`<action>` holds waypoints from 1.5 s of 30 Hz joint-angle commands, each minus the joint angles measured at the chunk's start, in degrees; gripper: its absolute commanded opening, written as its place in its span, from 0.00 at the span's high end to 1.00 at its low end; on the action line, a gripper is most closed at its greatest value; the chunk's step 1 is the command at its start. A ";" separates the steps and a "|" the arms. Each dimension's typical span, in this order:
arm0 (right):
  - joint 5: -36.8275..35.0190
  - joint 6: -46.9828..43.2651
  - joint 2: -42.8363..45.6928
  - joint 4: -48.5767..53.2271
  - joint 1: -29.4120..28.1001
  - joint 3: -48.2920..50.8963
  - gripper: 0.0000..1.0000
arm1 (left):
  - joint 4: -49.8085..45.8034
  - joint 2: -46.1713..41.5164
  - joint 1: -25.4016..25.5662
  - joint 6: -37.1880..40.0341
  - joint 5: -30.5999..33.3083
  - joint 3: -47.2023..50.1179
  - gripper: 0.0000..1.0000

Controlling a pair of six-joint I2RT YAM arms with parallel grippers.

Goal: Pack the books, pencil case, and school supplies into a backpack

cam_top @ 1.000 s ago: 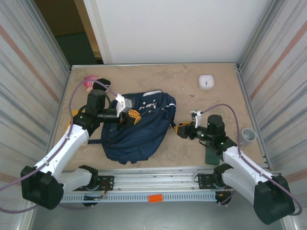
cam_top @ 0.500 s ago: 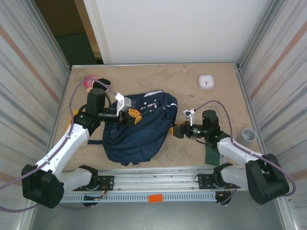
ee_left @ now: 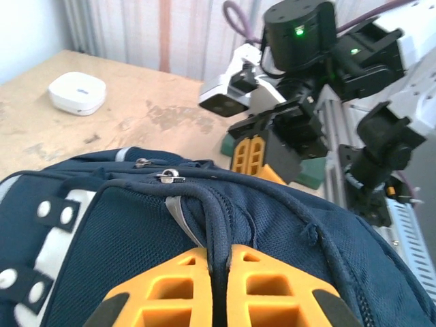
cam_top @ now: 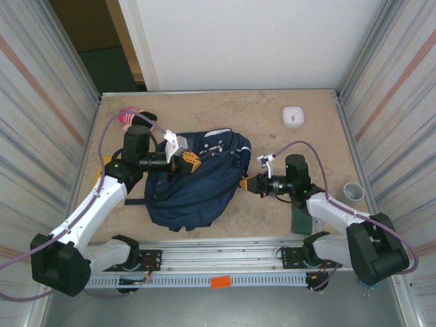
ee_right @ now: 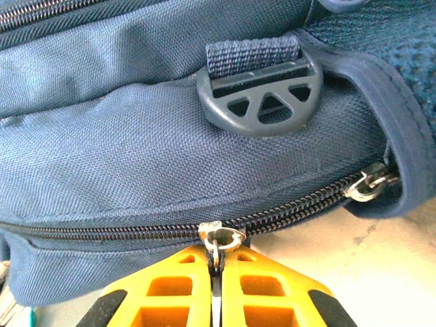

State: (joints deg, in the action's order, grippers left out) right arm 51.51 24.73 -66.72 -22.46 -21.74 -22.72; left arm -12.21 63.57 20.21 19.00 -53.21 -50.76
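the backpack (cam_top: pixel 197 180) lay at the centre left of the top view. the left gripper (cam_top: pixel 193 163) was clenched on its dark piped fabric edge, and the right gripper (cam_top: pixel 247 184), at the bag's right edge, was pinched shut on a silver zipper pull (ee_right: pixel 216 240).

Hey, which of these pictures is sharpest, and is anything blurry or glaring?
Right wrist: sharp on the backpack weave and zipper pull, no glare. Left wrist: the left gripper up close is soft. Top external: even light, only faint shadows.
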 commanded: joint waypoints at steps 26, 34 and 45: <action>-14.25 4.26 -1.86 15.53 -22.31 -16.10 1.00 | 18.03 4.88 16.18 -17.58 58.09 0.80 1.00; -17.58 11.07 -5.30 16.80 -24.65 -19.24 1.00 | 20.95 10.86 20.62 -19.20 67.49 -0.94 1.00; -24.15 21.44 -6.37 13.72 -27.38 -17.46 0.71 | 26.41 10.76 20.63 -17.78 56.37 1.42 1.00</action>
State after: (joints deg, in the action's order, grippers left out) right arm 27.38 43.33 -74.11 -7.01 -48.84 -39.66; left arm 6.76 76.84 41.58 0.23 6.68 -49.43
